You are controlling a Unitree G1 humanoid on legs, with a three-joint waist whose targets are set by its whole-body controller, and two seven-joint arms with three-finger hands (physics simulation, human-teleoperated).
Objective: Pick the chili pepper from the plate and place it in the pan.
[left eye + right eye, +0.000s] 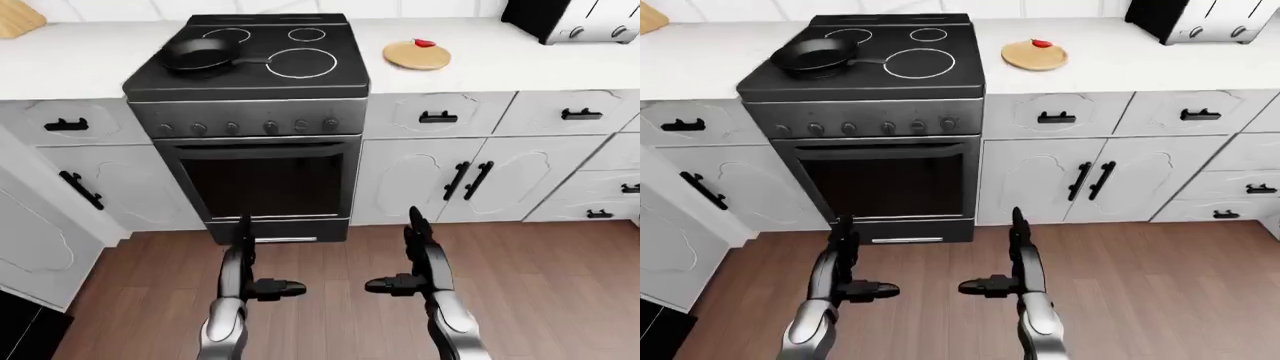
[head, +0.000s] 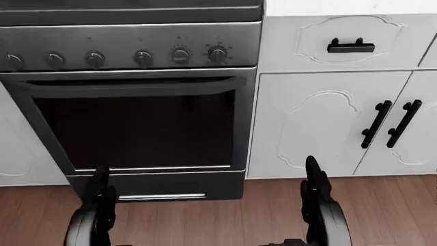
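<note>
A: How are the fingers now?

B: The left hand point(image 1: 250, 281) has its fingers spread. One finger points up, and the thumb point(image 1: 288, 288) points to the right, toward the other hand. The right hand point(image 1: 415, 277) is the same but mirrored, with its thumb pointing left. Both hands are empty and nothing touches them. Between the two thumbs there is a gap.

A: What is under the fingers?

B: Only the wooden floor point(image 1: 330, 300). Just above the fingertips, in the left-eye view, is the dark oven door point(image 1: 262, 184), and over it a row of knobs point(image 1: 250, 127).

A: Where is the chili pepper?

B: It is well apart from both hands, far above the right hand and a little to the right of it. The small red chili pepper point(image 1: 424, 43) lies at the top edge of a round wooden plate point(image 1: 414, 57) on the white counter point(image 1: 470, 64).

A: And the pan?

B: The black pan point(image 1: 200, 54) sits on the stove point(image 1: 260, 56), far above the left hand, with its handle pointing right. To the right of the right hand are white cabinet doors point(image 1: 440, 180) with black handles.
</note>
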